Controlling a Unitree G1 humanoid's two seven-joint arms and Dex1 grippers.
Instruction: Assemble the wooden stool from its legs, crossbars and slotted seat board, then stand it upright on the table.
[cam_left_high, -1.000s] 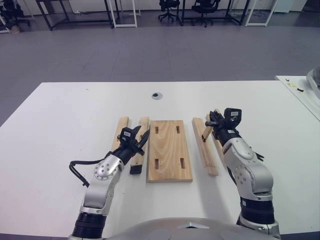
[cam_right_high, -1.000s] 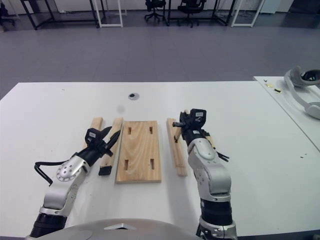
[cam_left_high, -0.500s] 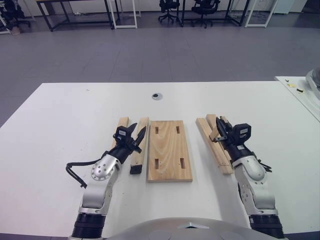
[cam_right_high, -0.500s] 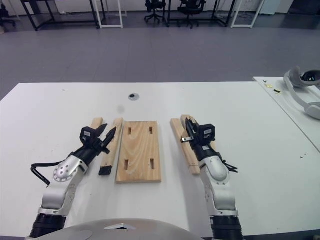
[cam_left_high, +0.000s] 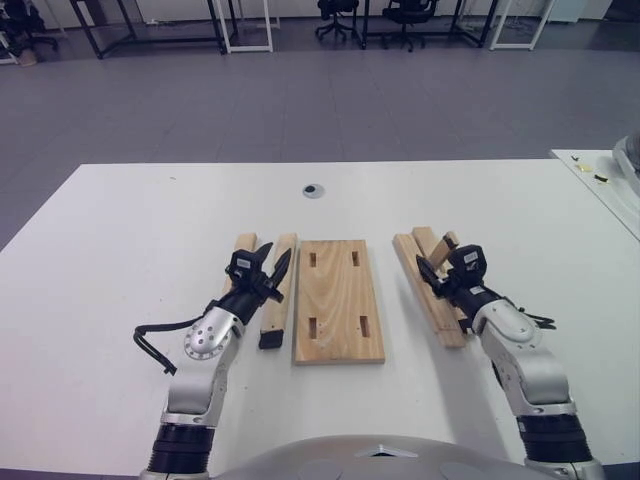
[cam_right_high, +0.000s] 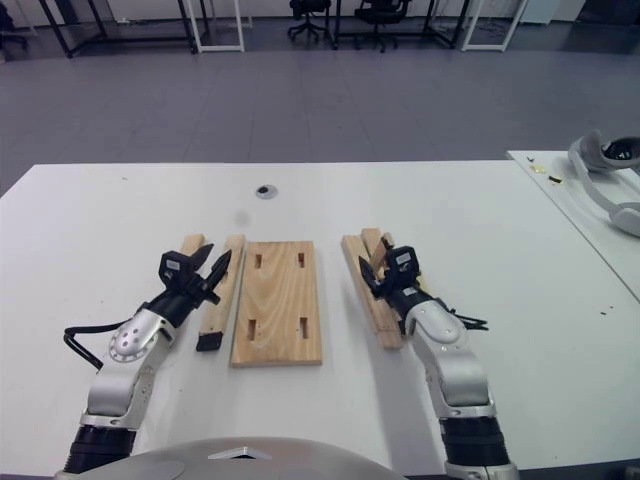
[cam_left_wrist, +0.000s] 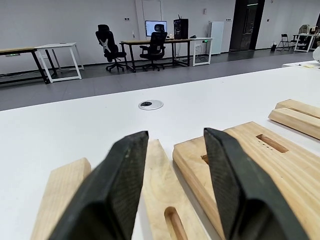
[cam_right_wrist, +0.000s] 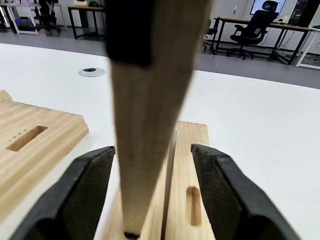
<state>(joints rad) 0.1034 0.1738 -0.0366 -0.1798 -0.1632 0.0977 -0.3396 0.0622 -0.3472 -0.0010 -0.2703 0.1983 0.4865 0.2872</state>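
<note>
Slotted seat board (cam_left_high: 339, 300) flat on white table (cam_left_high: 120, 250), left pincer (cam_left_high: 275, 254) wide open, empty, above left leg (cam_left_high: 281, 295), right pincer (cam_left_high: 428, 270) open, straddling right leg (cam_left_high: 436, 305)

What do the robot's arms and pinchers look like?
The left arm and right arm are shiny silver-grey shells with round joints. The left gripper and right gripper are black, each with two pointed fingers and a small white label. A black cable loops off the left arm.
</note>
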